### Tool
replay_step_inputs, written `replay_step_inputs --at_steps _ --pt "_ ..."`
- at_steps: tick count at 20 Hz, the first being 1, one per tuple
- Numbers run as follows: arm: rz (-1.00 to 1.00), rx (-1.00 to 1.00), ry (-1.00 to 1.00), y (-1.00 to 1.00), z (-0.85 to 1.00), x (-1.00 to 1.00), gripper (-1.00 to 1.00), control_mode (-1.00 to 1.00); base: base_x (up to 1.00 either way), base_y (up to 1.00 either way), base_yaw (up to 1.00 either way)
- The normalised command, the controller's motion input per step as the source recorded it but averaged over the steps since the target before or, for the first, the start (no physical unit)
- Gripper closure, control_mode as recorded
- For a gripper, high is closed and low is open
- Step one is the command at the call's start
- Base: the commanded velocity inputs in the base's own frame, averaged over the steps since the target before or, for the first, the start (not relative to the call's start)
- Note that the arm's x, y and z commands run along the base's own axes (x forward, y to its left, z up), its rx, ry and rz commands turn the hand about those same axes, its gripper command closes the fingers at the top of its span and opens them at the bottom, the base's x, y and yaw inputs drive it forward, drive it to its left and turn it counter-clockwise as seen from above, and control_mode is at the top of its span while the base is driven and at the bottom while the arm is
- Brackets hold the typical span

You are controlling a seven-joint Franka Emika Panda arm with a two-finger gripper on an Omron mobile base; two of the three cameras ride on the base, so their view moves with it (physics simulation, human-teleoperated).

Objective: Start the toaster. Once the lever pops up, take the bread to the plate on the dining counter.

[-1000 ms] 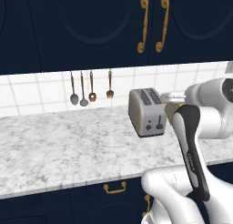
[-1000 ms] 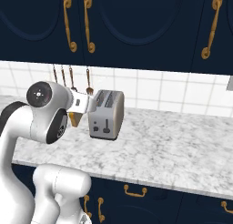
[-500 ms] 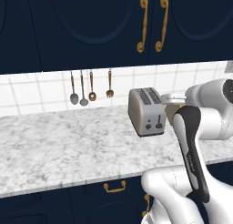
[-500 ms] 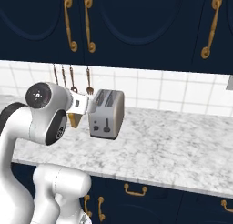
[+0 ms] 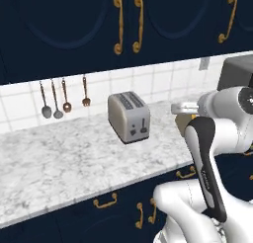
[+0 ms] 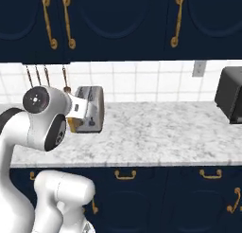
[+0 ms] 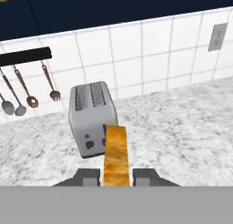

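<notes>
Between the two dark fingertips of the gripper (image 7: 116,177) stands the bread (image 7: 116,155), held upright with its golden crust edge toward the camera (the jaws are closed on it). Behind it on the marble worktop (image 7: 182,127) sits the toaster (image 7: 92,119), near the tiled wall (image 7: 150,54) with its hanging spoons (image 7: 18,98).
</notes>
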Motion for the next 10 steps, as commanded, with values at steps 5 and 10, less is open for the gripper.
replay_step_inputs --at_steps 5,10 --pt "0.0 0.0 0.0 0.0 0.0 0.0 1.0 1.0 0.0 0.13 -0.97" --pt "0.0 0.0 0.0 0.0 0.0 0.0 1.0 1.0 0.0 0.19 -0.99"
